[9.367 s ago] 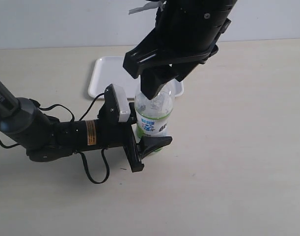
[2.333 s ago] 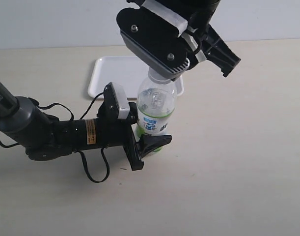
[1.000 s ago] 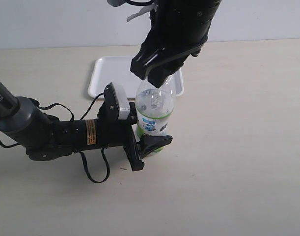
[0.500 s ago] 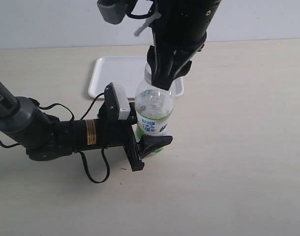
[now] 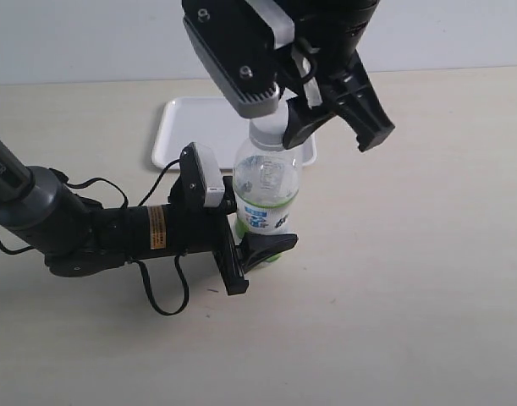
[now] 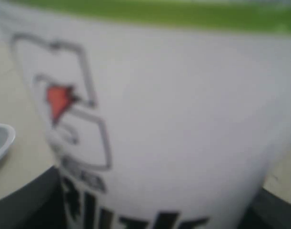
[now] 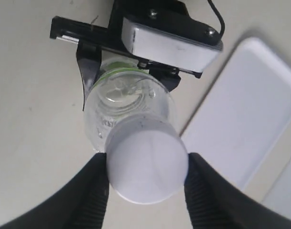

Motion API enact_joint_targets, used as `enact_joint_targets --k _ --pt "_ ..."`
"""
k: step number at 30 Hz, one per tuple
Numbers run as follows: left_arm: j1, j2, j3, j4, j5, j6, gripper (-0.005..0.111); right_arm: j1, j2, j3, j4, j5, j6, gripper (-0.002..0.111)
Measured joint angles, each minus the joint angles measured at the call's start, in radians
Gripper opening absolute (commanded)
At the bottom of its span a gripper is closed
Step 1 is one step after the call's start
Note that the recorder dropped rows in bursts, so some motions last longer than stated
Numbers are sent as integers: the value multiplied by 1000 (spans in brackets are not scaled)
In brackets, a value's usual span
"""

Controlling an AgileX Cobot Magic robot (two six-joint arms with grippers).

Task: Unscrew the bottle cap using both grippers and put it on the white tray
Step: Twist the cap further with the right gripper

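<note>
The clear bottle (image 5: 265, 188) with its blue and green label stands upright on the table. My left gripper (image 5: 256, 243) lies low and is shut on the bottle's lower part; in the left wrist view the blurred label of the bottle (image 6: 159, 119) fills the picture. The white bottle cap (image 7: 146, 162) sits on the neck. My right gripper (image 7: 147, 188) hangs over it from above, and its black ribbed fingers (image 7: 95, 191) press the cap on both sides. In the exterior view the bottle cap (image 5: 269, 131) shows only partly under my right gripper (image 5: 273, 128). The white tray (image 5: 190, 127) lies behind the bottle.
The left arm's white camera block (image 5: 203, 175) and black cable (image 5: 161, 292) lie beside the bottle. The white tray (image 7: 245, 129) is close to the bottle on the far side. A pale wall runs along the table's back edge.
The right wrist has turned around the cap between the earlier frames and now, its grey mount swinging to face the camera. The bottle and the left arm have stayed put.
</note>
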Motion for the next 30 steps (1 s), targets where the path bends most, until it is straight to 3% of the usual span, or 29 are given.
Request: enact_joint_targets --k 19,27,30 --pt "0 0 0 -6 0 -21 1 0 0 0 -9 -50 -656 0" --pt "0 0 0 -6 0 -23 1 0 0 0 -9 -52 -689 0" --pt "0 0 0 -6 0 -23 1 0 0 0 -11 -52 -674 7"
